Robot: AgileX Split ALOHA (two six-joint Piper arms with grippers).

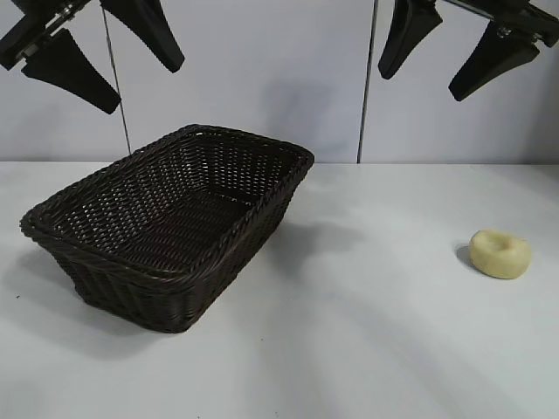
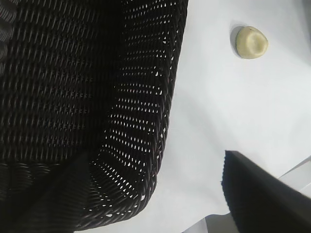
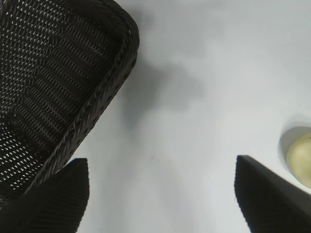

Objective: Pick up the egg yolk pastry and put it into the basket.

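The egg yolk pastry [image 1: 500, 254], a small round pale-yellow puck, lies on the white table at the right. It also shows in the left wrist view [image 2: 251, 42] and at the edge of the right wrist view [image 3: 301, 158]. The dark-brown woven basket [image 1: 175, 288] stands left of centre, empty; it also shows in the left wrist view [image 2: 160, 121] and the right wrist view [image 3: 92, 111]. My left gripper [image 1: 109, 61] hangs open high above the basket. My right gripper [image 1: 454, 52] hangs open high above the table, up and left of the pastry.
A white table [image 1: 367, 332] carries both things. A pale wall with vertical seams [image 1: 367, 105] stands behind it.
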